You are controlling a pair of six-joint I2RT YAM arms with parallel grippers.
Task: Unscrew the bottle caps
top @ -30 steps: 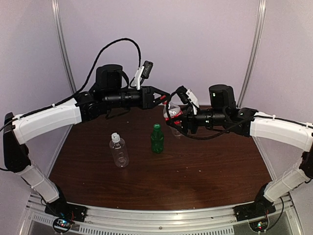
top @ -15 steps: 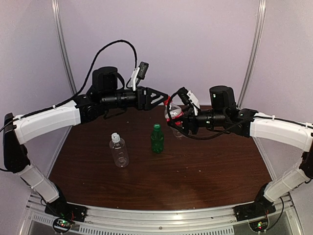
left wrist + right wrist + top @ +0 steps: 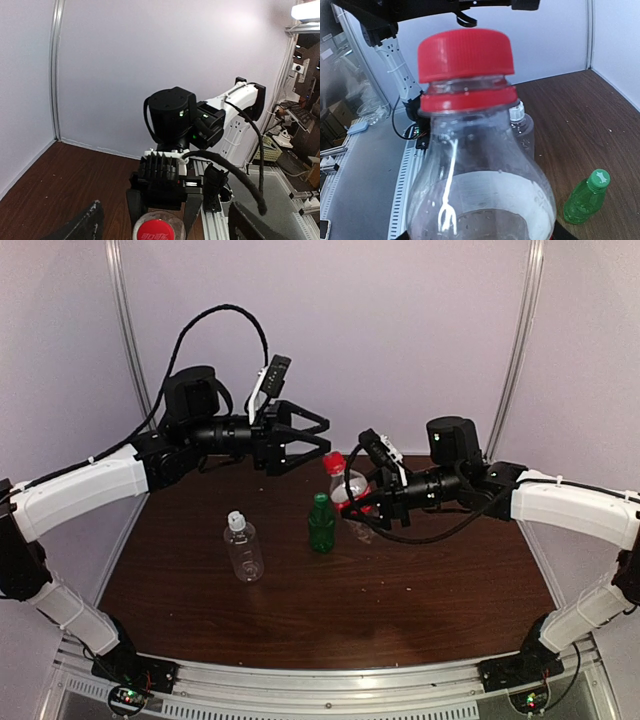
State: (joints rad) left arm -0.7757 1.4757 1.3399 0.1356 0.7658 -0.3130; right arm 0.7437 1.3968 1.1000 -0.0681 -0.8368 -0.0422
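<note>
Enclosing dk wood table (image 3: 400,610): pale lilac walls (image 3: 400,320)

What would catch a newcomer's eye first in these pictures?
The red-capped bottle, gripped tilted by the right gripper at the far middle of the table, stands out first. The left gripper hangs open close to its cap. A green bottle and a clear bottle stand upright nearer the front.

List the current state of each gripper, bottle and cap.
left gripper: open, empty
right gripper: shut on red-label bottle
red-label bottle: tilted, held by its body
red cap: on its bottle
green bottle: upright, ungripped
green cap: on
wider clear bottle: upright, ungripped
white cap: on
</note>
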